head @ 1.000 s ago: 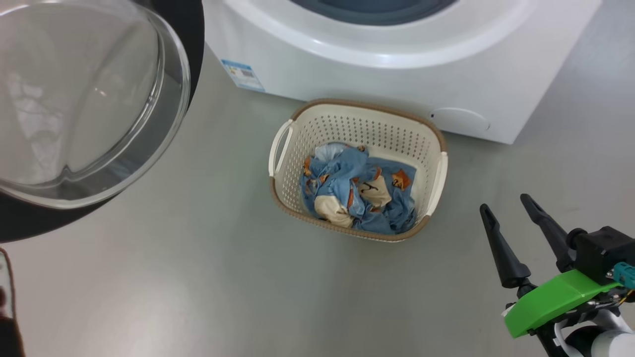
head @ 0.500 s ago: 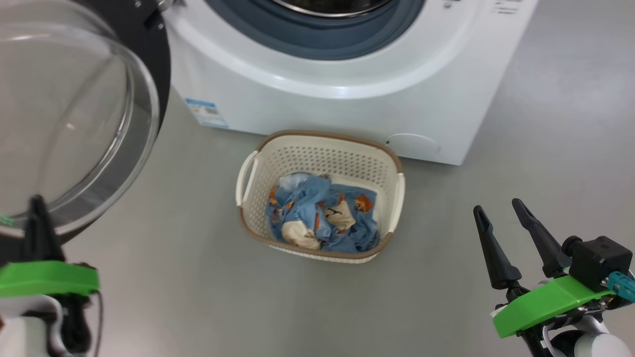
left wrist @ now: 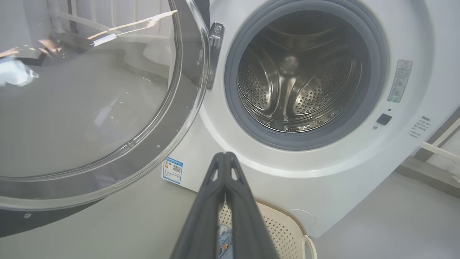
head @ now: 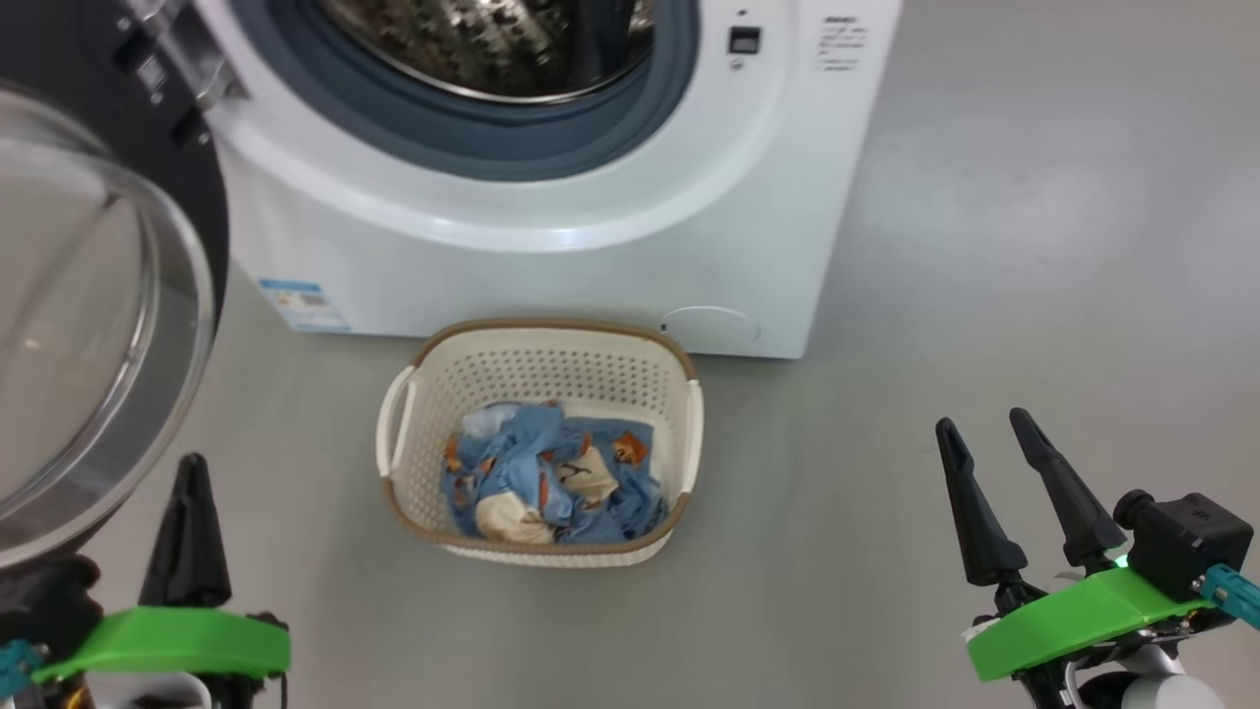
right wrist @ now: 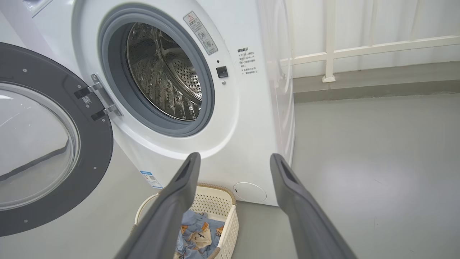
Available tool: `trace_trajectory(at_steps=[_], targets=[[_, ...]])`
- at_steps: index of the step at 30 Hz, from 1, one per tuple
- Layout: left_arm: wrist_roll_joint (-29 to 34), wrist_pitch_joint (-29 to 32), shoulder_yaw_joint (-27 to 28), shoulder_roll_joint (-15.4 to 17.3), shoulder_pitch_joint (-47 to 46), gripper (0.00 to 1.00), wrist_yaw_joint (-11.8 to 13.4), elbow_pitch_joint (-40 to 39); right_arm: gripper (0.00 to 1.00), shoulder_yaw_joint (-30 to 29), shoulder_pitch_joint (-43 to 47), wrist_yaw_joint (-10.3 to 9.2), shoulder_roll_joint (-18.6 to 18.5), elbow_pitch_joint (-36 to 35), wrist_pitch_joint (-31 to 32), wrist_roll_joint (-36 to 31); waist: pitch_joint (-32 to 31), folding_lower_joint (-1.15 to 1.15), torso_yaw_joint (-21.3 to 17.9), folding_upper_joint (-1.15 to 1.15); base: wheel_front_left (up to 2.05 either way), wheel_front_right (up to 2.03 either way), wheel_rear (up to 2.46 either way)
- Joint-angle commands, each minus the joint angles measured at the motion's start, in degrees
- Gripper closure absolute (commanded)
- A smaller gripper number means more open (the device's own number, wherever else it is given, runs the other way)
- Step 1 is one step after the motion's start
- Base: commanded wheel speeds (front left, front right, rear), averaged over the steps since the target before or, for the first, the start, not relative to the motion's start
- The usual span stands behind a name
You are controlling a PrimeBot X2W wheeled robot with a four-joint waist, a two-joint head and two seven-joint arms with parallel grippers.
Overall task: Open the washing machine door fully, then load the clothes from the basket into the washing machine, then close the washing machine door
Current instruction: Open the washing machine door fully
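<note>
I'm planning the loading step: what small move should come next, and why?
Probably open the shut left claw and bring it toward the clothes in the basket: the washing machine door stands swung wide, the drum looks empty, and the clothes lie untouched.

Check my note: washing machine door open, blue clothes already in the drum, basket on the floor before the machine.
Wrong on the clothes: the left wrist view shows the drum empty, and the head view shows them lying in the basket. The washing machine door is open, the basket before the washing machine.
</note>
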Motion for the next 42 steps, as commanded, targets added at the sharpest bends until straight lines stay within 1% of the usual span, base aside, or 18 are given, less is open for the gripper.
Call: trace_trajectory(at_steps=[1, 10, 18, 25, 33, 34, 35, 36, 42], targets=[[0.73, 0.27, 1.40, 1.30, 0.76, 1.00, 0.58, -2.80, 0.00, 1.86, -0.16, 0.57, 0.33, -1.22, -0.84, 0.67, -1.93, 0.00, -2.66, 0.00, 0.00, 0.00, 0.00], [1.11, 2.30, -0.93, 0.02, 5.82, 1.00, 2.17, -8.73, 0.00, 2.23, 0.98, 0.57, 0.57, 0.13, -3.10, 1.78, -4.14, 0.00, -6.23, 0.00, 0.00, 0.00, 0.00], [1.58, 2.92, -3.20, -0.84, 8.97, 1.00, 3.28, -11.15, 0.00, 1.95, 1.90, 0.57, 0.61, 1.01, -4.56, 2.85, -5.43, 0.00, -8.52, 0.00, 0.00, 0.00, 0.00], [2.41, 3.00, -5.16, -1.10, 10.55, 1.00, 3.62, -11.37, 0.00, 1.71, 2.51, 0.57, 0.61, 1.44, -5.28, 3.49, -6.44, 0.00, -9.44, 0.00, 0.00, 0.00, 0.00], [3.59, 1.83, -6.09, -1.10, 10.97, 1.00, 4.09, -11.10, 0.00, 2.12, 2.82, 0.57, 0.62, 1.40, -5.31, 2.81, -6.90, 0.00, -9.31, 0.00, 0.00, 0.00, 0.00], [3.70, 1.29, -6.26, -1.22, 10.84, 0.17, 4.14, -11.00, 0.00, 2.16, 2.80, 0.57, 0.62, 1.36, -5.28, 2.76, -6.86, 0.00, -9.19, 0.00, 0.00, 0.00, 0.00], [3.70, 1.29, -6.26, -1.22, 10.84, 0.17, 4.14, -11.00, 0.00, 2.16, 2.80, 0.57, 0.62, 1.36, -5.28, 2.76, -6.86, 0.00, -9.19, 0.00, 0.00, 0.00, 0.00], [3.83, 1.05, -6.42, -1.25, 10.77, 0.00, 4.08, -10.91, 0.00, 2.17, 2.80, 0.57, 0.62, 1.34, -5.25, 2.75, -6.86, 0.00, -9.13, 0.00, 0.00, 0.00, 0.00], [4.26, -0.01, -6.73, -1.24, 10.49, 0.00, 4.08, -9.96, 0.00, 2.14, 2.80, 0.57, 0.62, 1.50, -5.00, 2.58, -7.00, 0.00, -8.80, 0.00, 0.00, 0.00, 0.00]])
